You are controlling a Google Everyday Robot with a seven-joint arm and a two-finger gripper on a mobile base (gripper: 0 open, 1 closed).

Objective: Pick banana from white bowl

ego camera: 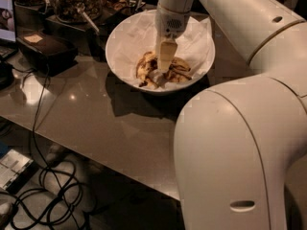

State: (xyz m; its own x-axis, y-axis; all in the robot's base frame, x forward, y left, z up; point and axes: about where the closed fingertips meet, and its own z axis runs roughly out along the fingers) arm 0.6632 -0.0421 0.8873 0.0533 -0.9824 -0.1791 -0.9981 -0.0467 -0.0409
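The white bowl (122,42) stands on the grey table, lined with crumpled white paper. A bunch of overripe, brown-blotched bananas lies at its bottom. The longest curved banana (143,71) shows on the left side of the bunch. My gripper (164,63) reaches straight down from the white arm into the bowl. Its tip is at the middle of the bunch, just right of that banana, and it hides part of the fruit.
Glass jars of snacks (72,1) stand behind the bowl at the back left. A dark box (45,49) sits left of the bowl. A screen (7,13) is at the far left. Cables (43,176) hang below the table's front edge. My white arm body (240,152) fills the right.
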